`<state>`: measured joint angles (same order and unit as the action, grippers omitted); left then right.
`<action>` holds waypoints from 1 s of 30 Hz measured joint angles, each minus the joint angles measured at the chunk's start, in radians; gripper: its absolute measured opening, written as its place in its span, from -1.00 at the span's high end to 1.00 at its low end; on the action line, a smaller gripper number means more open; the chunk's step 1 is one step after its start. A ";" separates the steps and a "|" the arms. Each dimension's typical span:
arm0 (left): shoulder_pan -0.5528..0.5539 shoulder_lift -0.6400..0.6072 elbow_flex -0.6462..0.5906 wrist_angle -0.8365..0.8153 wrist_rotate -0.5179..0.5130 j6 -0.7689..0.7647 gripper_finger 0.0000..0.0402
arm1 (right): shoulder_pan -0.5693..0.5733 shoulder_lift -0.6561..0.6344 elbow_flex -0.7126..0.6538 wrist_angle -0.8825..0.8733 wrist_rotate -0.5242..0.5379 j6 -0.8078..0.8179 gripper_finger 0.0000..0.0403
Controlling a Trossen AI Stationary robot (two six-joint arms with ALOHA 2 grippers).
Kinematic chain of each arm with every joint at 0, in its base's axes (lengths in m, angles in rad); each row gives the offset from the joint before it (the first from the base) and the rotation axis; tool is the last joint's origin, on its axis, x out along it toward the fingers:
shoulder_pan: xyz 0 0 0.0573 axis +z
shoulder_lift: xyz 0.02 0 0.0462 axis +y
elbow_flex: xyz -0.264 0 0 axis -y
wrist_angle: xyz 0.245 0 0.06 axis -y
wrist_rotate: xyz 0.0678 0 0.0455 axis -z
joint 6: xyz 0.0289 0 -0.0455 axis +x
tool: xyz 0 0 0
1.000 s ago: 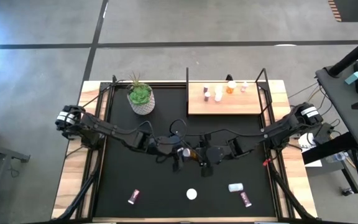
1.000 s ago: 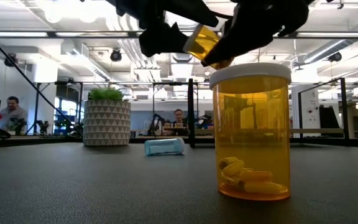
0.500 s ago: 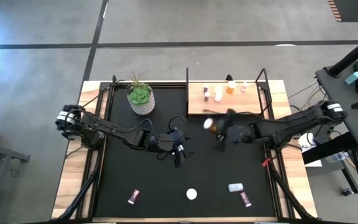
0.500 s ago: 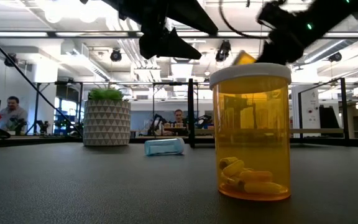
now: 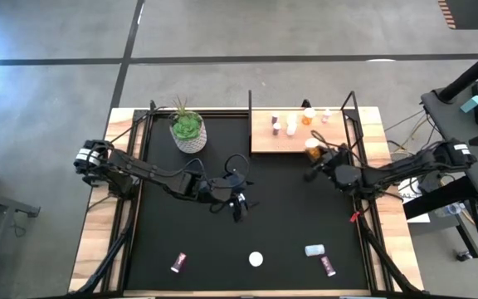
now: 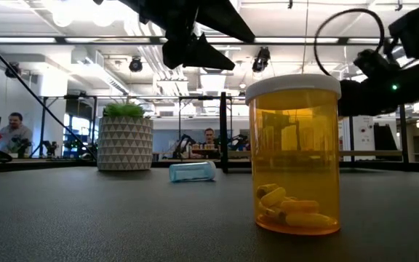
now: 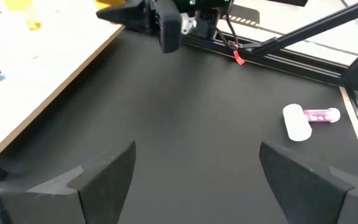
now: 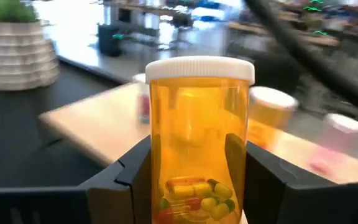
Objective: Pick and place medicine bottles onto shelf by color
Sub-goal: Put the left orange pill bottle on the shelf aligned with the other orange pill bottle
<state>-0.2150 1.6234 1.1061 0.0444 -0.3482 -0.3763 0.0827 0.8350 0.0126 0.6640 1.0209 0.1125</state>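
Gripping an orange bottle [image 8: 199, 140] upright, right gripper [image 5: 316, 158] at the shelf's [image 5: 297, 143] five-o'clock edge; left gripper [image 5: 239, 205] wide, empty.

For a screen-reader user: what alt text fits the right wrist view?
The right gripper holds an upright orange medicine bottle with a white cap, pills inside. Behind it lies the wooden shelf with other bottles, blurred.

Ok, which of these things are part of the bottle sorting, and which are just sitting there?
Part of the job:
- orange bottle gripped in the right pincer, at the shelf
- shelved bottles
- on the mat: pink bottle, upright orange bottle, blue bottle, second pink bottle
- left pincer, open, mid-mat

Just lying about:
- potted plant
- black mat
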 joint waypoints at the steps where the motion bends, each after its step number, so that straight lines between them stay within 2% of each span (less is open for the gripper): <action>1: 0.000 0.000 0.000 0.000 -0.001 0.000 -0.63 | -0.003 0.007 -0.001 0.007 0.041 0.001 0.15; 5: 0.000 0.000 -0.001 0.000 -0.015 0.000 -0.63 | -0.013 0.040 -0.001 0.010 0.161 0.010 0.15; 10: 0.000 0.000 -0.004 0.000 -0.072 0.018 -0.63 | -0.052 0.080 -0.001 0.008 0.175 0.107 0.15; 14: 0.005 0.000 -0.006 0.000 -0.088 0.024 -0.63 | -0.098 0.104 0.013 0.007 0.182 0.124 0.15; 21: 0.013 0.000 -0.014 0.000 -0.091 0.025 -0.63 | -0.201 0.151 0.102 0.010 0.154 0.098 0.15; 26: 0.013 0.000 -0.022 0.001 -0.092 0.026 -0.63 | -0.269 0.234 0.114 0.018 0.097 0.199 0.15; 30: 0.013 0.000 -0.027 -0.001 -0.092 0.026 -0.63 | -0.321 0.308 0.114 0.117 0.079 0.249 0.15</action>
<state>-0.2020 1.6230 1.0795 0.0437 -0.4400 -0.3504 -0.2379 1.1432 0.1261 0.7809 1.0996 0.3615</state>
